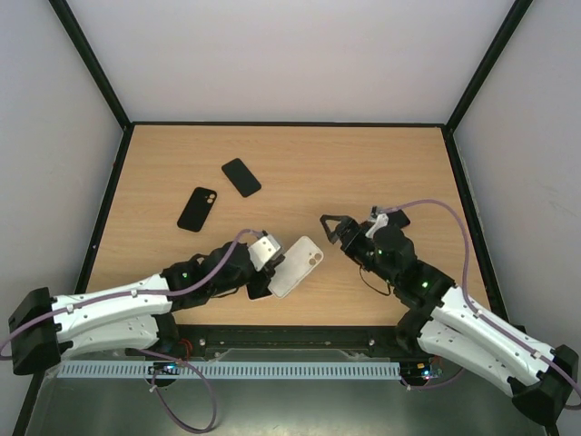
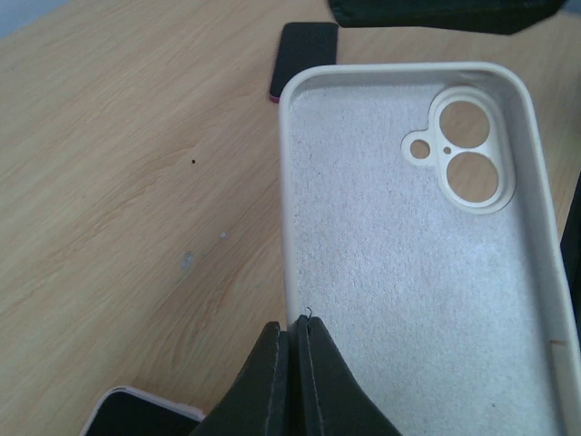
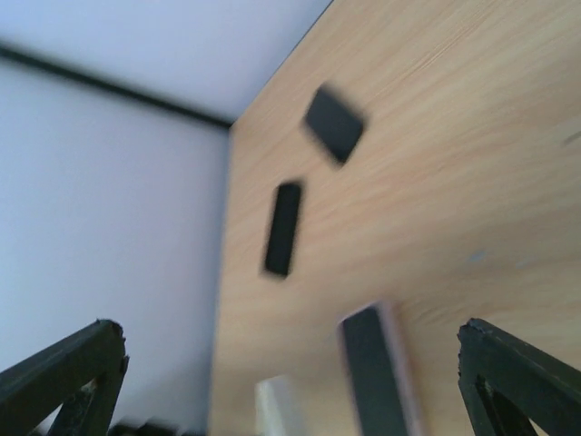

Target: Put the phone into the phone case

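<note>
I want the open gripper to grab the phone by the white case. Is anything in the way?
The case is between the right gripper and the phone and, pinched in the left gripper, hangs partly over it.

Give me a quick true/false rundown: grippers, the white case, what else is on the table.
1. The left gripper is clamped on the edge of the white case. True.
2. The right gripper is closed on a phone. False: its jaws stand wide open and hold nothing.
3. A phone already sits in the white case. False: the case is empty, and its lining and camera cutouts show.
4. Two black phone-shaped items lie apart on the table, far left. True: the nearer black item and the farther black item don't touch.
</note>
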{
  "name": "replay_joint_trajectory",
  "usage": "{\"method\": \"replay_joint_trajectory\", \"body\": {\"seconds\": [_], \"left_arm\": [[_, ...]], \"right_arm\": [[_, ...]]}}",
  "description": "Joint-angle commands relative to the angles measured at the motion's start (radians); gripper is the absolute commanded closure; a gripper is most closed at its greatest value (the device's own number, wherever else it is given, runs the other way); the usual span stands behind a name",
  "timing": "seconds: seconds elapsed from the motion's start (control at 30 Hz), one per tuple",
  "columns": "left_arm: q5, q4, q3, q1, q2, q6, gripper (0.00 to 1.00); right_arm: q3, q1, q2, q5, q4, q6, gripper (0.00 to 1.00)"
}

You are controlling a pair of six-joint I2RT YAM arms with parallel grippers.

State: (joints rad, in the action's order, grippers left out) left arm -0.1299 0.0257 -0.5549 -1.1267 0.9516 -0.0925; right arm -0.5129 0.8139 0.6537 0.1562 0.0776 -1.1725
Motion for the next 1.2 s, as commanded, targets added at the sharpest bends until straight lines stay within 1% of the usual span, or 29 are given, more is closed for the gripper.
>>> {"method": "replay_joint_trajectory", "body": {"seconds": [0.0, 0.07, 0.1, 0.2, 0.3, 0.4, 0.47, 0.53, 0.67, 0.77, 0.9, 0.97, 1.1, 1.17], "left_arm": [[0.079, -0.118, -0.002, 0.053, 0.037, -0.201, 0.98], [0.052, -0.123, 0.000, 0.059, 0.064, -0.249, 0.98], [0.027, -0.125, 0.001, 0.060, 0.079, -0.278, 0.98], [-0.020, -0.136, 0.002, 0.073, 0.137, -0.375, 0.98], [-0.080, -0.121, -0.015, 0.094, 0.221, -0.501, 0.98], [-0.051, -0.109, -0.046, 0.117, 0.343, -0.595, 0.97], [-0.036, -0.102, -0.070, 0.126, 0.415, -0.641, 0.98], [-0.028, -0.133, -0.073, 0.127, 0.466, -0.674, 0.98], [-0.022, -0.222, -0.038, 0.127, 0.504, -0.740, 0.98], [-0.031, -0.257, -0.024, 0.126, 0.516, -0.780, 0.97], [-0.027, -0.288, -0.014, 0.125, 0.533, -0.829, 0.91], [-0.027, -0.311, -0.001, 0.122, 0.540, -0.854, 0.88], [0.002, -0.354, 0.017, 0.121, 0.567, -0.893, 0.86], [0.012, -0.368, 0.021, 0.120, 0.576, -0.904, 0.80]], "right_arm": [[-0.100, 0.003, 0.061, -0.495, 0.306, 0.088, 0.02], [-0.104, -0.007, 0.087, -0.607, 0.351, 0.108, 0.02], [-0.108, -0.020, 0.100, -0.636, 0.367, 0.117, 0.02], [-0.122, -0.086, 0.148, -0.665, 0.389, 0.142, 0.02], [-0.114, -0.185, 0.199, -0.622, 0.361, 0.160, 0.02], [-0.105, -0.300, 0.273, -0.530, 0.334, 0.147, 0.02], [-0.101, -0.352, 0.345, -0.474, 0.319, 0.126, 0.02], [-0.104, -0.394, 0.411, -0.437, 0.309, 0.103, 0.00], [-0.120, -0.464, 0.536, -0.390, 0.288, 0.076, 0.05], [-0.130, -0.501, 0.595, -0.387, 0.266, 0.041, 0.05], [-0.148, -0.522, 0.645, -0.400, 0.237, 0.013, 0.05], [-0.153, -0.527, 0.661, -0.382, 0.201, 0.017, 0.05], [-0.191, -0.531, 0.704, -0.371, 0.190, 0.003, 0.05], [-0.209, -0.533, 0.731, -0.380, 0.197, -0.013, 0.05]]}}
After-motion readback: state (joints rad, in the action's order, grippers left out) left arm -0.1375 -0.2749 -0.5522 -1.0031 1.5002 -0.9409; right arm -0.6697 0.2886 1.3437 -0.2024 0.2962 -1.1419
